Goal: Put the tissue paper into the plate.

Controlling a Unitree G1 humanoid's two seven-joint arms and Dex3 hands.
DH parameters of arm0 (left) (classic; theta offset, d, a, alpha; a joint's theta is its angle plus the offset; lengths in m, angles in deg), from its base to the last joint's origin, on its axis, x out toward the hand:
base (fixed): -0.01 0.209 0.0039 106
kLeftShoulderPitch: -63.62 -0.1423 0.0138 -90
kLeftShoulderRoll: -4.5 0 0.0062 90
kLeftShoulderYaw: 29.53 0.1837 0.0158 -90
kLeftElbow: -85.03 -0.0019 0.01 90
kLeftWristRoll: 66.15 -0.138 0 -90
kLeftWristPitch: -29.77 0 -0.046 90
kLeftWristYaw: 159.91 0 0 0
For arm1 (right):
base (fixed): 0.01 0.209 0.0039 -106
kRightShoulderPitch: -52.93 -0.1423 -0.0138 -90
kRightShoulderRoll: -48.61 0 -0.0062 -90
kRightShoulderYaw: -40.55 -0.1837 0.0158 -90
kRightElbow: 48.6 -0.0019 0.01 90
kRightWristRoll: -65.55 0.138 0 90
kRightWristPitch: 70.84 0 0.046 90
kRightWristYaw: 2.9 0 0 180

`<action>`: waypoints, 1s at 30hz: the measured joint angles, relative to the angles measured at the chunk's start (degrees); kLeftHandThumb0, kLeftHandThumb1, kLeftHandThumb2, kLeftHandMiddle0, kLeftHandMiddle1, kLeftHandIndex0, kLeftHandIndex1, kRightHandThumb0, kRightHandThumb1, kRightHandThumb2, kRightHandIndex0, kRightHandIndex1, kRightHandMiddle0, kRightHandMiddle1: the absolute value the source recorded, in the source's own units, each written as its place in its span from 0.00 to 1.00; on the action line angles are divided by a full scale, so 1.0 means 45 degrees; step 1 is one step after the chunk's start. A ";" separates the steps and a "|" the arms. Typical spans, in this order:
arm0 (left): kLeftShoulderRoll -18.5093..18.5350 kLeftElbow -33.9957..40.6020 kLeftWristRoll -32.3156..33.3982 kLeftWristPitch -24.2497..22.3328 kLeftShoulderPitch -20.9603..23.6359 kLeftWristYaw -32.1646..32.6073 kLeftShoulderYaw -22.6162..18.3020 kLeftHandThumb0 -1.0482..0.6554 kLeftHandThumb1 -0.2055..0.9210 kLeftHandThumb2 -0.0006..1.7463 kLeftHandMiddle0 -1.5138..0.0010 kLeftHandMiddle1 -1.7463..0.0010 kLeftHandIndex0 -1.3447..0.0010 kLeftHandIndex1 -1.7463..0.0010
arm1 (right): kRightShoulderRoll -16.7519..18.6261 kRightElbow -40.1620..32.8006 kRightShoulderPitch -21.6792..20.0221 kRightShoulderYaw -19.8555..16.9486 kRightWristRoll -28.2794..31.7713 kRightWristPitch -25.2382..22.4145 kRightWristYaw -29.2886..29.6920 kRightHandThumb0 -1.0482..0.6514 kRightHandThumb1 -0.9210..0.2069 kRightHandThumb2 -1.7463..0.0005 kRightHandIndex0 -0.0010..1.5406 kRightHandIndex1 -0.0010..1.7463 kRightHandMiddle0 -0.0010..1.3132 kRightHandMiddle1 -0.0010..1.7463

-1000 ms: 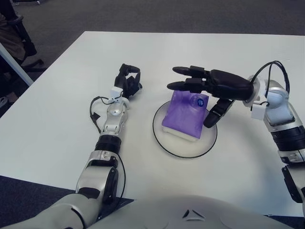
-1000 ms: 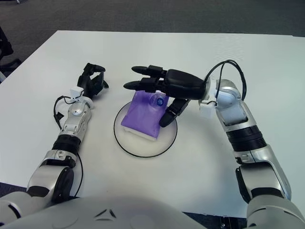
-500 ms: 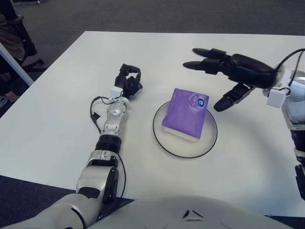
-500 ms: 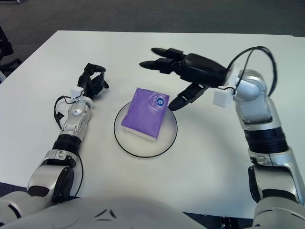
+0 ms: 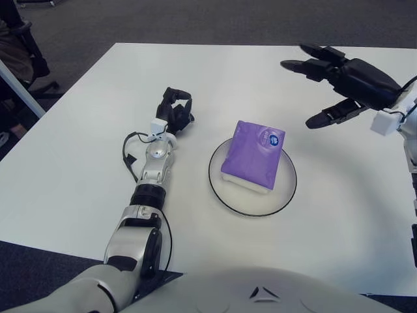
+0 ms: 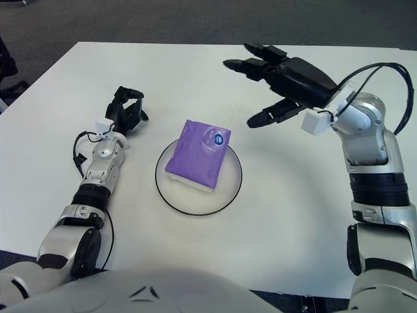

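While the purple tissue paper pack (image 5: 253,156) sits in the plate (image 5: 281,195) on the white table (image 5: 78,163), the right hand (image 6: 285,81) hangs up at about 1 o'clock, fingers spread and holding nothing, and the left hand (image 5: 174,112) is curled up empty around 10 o'clock.

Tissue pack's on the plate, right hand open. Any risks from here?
1. The tissue pack lies askew on the plate, its far corner at the rim; a nudge might tip it off.
2. The right hand hangs open above the table beyond the plate; a low path home might clip the pack.
3. The left hand, curled left of the plate, seems low risk.
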 measured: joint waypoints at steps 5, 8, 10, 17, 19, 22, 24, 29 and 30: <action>-0.0005 0.0000 0.0023 -0.0001 0.0001 -0.0001 -0.0027 0.40 0.96 0.27 0.49 0.02 0.74 0.07 | 0.0821 -0.1076 0.1027 -0.0774 -0.1240 -0.1440 0.1983 0.34 0.00 0.83 0.17 0.02 0.14 0.01; -0.0002 0.0000 0.0033 -0.0001 -0.0005 -0.0001 -0.0043 0.40 0.96 0.27 0.49 0.02 0.74 0.07 | 0.1402 -0.1485 0.1598 -0.0890 -0.1471 -0.2306 0.2662 0.33 0.00 0.83 0.23 0.02 0.18 0.02; 0.0000 -0.0001 0.0037 -0.0001 -0.0005 -0.0002 -0.0049 0.40 0.96 0.27 0.49 0.02 0.74 0.07 | 0.1960 -0.1721 0.1870 -0.0947 -0.1422 -0.3024 0.3050 0.33 0.00 0.82 0.28 0.02 0.21 0.03; -0.0003 0.0004 0.0039 -0.0002 -0.0004 -0.0003 -0.0054 0.40 0.96 0.27 0.48 0.02 0.74 0.07 | 0.4560 -0.3007 0.2581 -0.1311 -0.0531 -0.5914 0.4532 0.37 0.00 0.83 0.48 0.21 0.43 0.16; -0.0003 0.0012 0.0040 -0.0002 -0.0003 -0.0003 -0.0054 0.40 0.96 0.27 0.48 0.02 0.74 0.07 | 0.5221 -0.3132 0.2762 -0.1368 -0.0280 -0.6120 0.5069 0.39 0.00 0.83 0.44 0.42 0.37 0.50; -0.0013 0.0033 0.0038 -0.0002 -0.0003 -0.0003 -0.0047 0.40 0.96 0.27 0.48 0.02 0.74 0.07 | 0.5851 -0.2822 0.2857 -0.1511 0.0280 -0.5915 0.5664 0.54 0.00 0.86 0.38 0.71 0.36 0.63; -0.0040 0.0069 0.0037 -0.0001 0.0001 -0.0003 -0.0039 0.40 0.96 0.27 0.48 0.02 0.74 0.07 | 0.6094 -0.2369 0.2849 -0.1713 0.0847 -0.5681 0.5872 0.57 0.00 0.86 0.36 0.78 0.36 0.66; -0.0094 0.0147 0.0028 0.0004 -0.0013 -0.0003 -0.0028 0.40 0.95 0.28 0.48 0.02 0.74 0.07 | 0.6416 -0.1365 0.2841 -0.2338 0.2780 -0.5608 0.5820 0.61 0.00 0.87 0.34 0.84 0.36 0.69; -0.0095 0.0174 0.0024 0.0017 -0.0026 -0.0002 -0.0027 0.40 0.95 0.28 0.48 0.02 0.74 0.07 | 0.6459 -0.1266 0.2847 -0.2422 0.3011 -0.5655 0.5820 0.61 0.00 0.87 0.34 0.84 0.36 0.69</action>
